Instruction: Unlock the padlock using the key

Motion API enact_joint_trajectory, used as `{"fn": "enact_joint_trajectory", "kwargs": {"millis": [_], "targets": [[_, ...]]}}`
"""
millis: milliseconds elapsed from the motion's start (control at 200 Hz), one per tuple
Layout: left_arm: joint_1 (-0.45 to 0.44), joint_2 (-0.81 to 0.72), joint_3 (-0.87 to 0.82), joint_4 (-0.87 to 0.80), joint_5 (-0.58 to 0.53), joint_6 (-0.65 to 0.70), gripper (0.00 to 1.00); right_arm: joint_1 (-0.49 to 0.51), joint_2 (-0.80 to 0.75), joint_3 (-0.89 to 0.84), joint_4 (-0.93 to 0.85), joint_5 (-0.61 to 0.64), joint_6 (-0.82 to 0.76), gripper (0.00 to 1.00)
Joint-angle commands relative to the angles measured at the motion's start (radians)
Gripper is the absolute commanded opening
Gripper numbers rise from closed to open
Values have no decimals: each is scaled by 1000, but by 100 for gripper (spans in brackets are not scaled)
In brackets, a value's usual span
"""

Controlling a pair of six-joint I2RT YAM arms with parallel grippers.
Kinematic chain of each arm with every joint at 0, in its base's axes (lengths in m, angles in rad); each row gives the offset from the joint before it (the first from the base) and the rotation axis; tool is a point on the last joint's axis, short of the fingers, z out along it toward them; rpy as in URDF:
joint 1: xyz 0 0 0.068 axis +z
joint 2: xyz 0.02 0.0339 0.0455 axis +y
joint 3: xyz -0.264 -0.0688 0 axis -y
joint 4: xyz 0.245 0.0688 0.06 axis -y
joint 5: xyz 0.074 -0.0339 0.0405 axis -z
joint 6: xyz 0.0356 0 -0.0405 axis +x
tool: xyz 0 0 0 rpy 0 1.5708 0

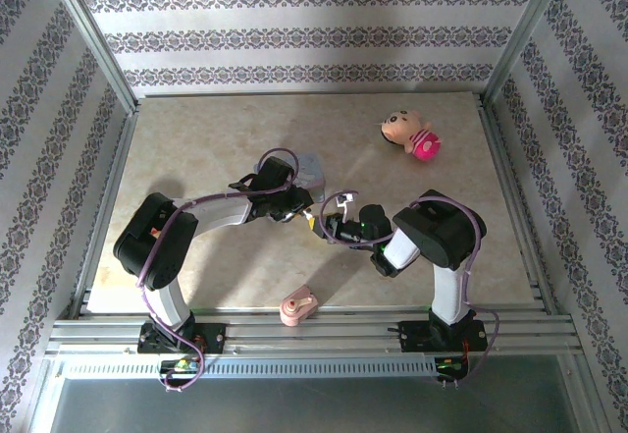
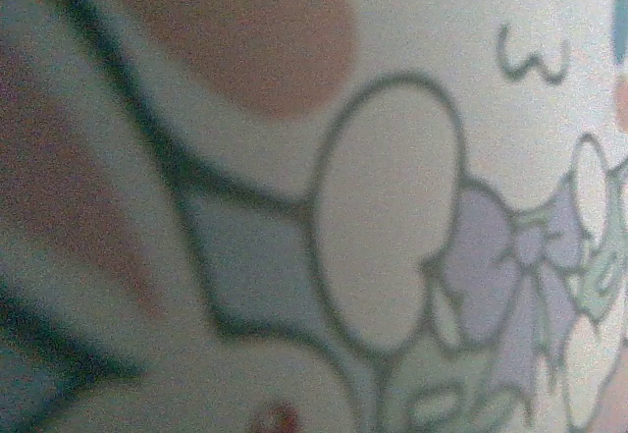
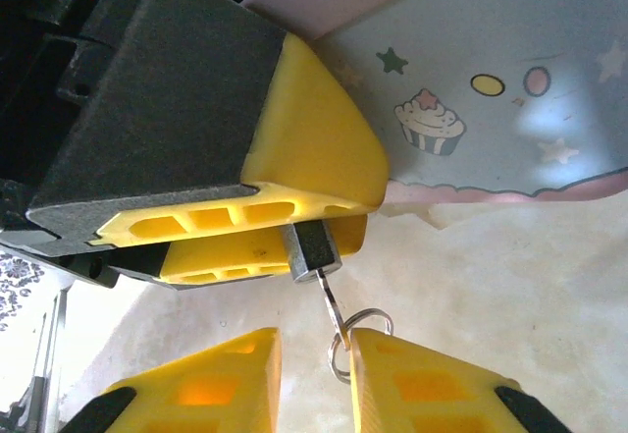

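**Right wrist view: padlock (image 3: 312, 249) clamped in left gripper (image 3: 343, 219), key (image 3: 329, 300) at right gripper (image 3: 314, 340)**

The padlock is seen as a small grey metal block pinched between the two yellow fingers (image 3: 294, 158) of the left gripper, which are closed tight on it. Only its end sticks out past the fingertips. A thin key is set into that end and hangs from it, with a wire ring (image 3: 361, 321) looped on it. The right gripper's jaws are held partly apart, with a clear gap between them. The key and ring lie in that gap, against the inner edge of one finger (image 3: 422, 384) and apart from the other. No grip on the key can be made out.

Just behind the left gripper a tin (image 3: 491, 109) with cupcake and star prints is seen resting on the table. In the left wrist view its cartoon print (image 2: 392, 207) is shown very close and blurred.

In the top external view both arms are bent inward. The left gripper (image 1: 292, 212) and right gripper (image 1: 324, 225) are met near the middle of the table (image 1: 196, 148), just on the near side of the tin (image 1: 309, 166). A doll is placed toward the far right corner, well apart. A pink lump (image 1: 297, 307) is set at the near edge, between the arm bases.
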Motion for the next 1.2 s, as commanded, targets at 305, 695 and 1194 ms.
{"fn": "enact_joint_trajectory", "kwargs": {"millis": [305, 695, 1194], "targets": [[8, -22, -14, 5, 82, -21, 17, 11, 35, 63, 46, 2, 13, 11], [8, -42, -82, 142, 97, -30, 50, 16, 32, 81, 45, 11, 89, 0], [9, -104, -226, 360, -67, 2, 65, 34, 46, 62, 46, 72, 202, 0]]}}
